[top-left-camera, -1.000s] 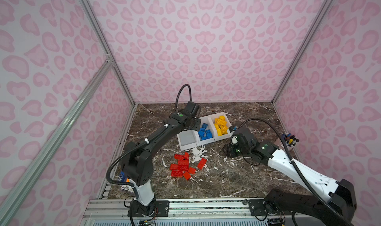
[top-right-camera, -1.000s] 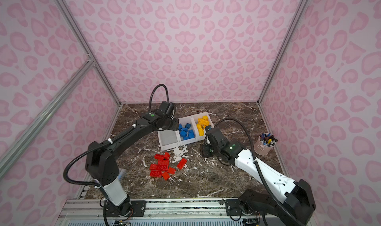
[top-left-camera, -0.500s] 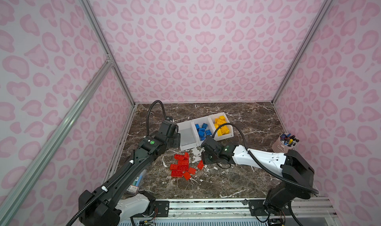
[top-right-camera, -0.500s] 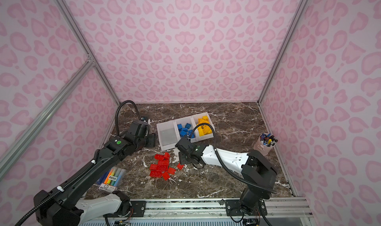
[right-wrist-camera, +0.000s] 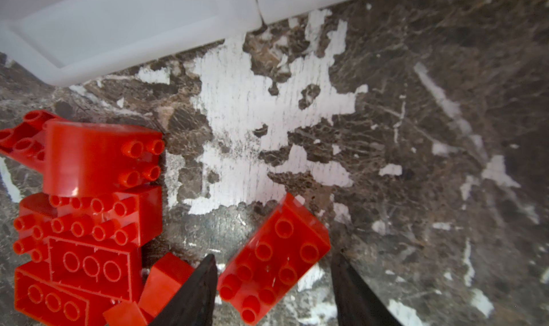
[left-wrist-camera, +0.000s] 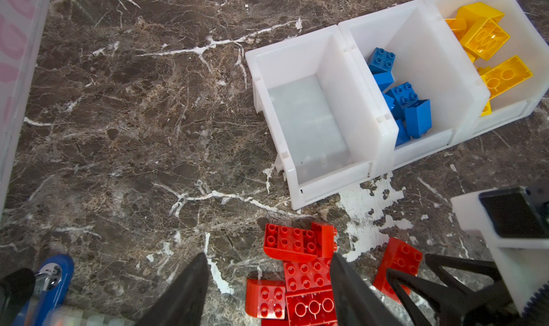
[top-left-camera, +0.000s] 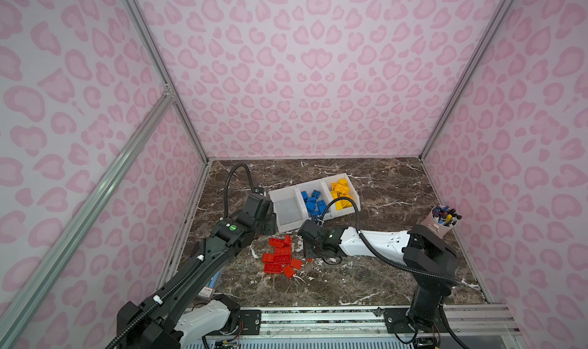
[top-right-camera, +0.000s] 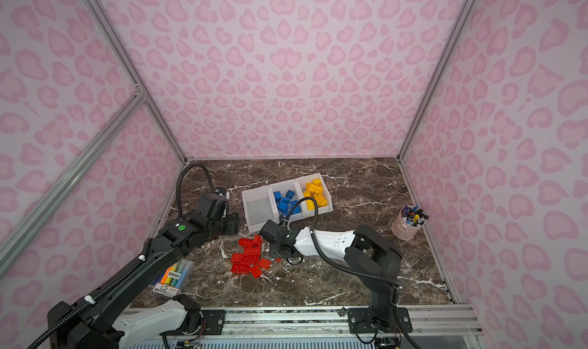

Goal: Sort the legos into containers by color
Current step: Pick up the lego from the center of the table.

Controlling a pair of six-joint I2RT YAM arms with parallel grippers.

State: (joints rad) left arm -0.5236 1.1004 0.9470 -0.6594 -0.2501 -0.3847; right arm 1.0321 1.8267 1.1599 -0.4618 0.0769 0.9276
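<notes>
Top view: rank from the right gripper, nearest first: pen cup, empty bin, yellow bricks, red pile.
1. red pile, right beside the right gripper.
2. empty bin, just beyond it.
3. yellow bricks, far end bin.
4. pen cup, right wall.

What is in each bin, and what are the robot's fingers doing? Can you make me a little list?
Empty bin: nothing inside
Middle bin: blue bricks
End bin: yellow bricks
Red bricks: piled on the table near the empty bin
Left fingers: open, above the red bricks
Right fingers: either side of one red brick, grip unclear
Pen cup: by the wall
</notes>
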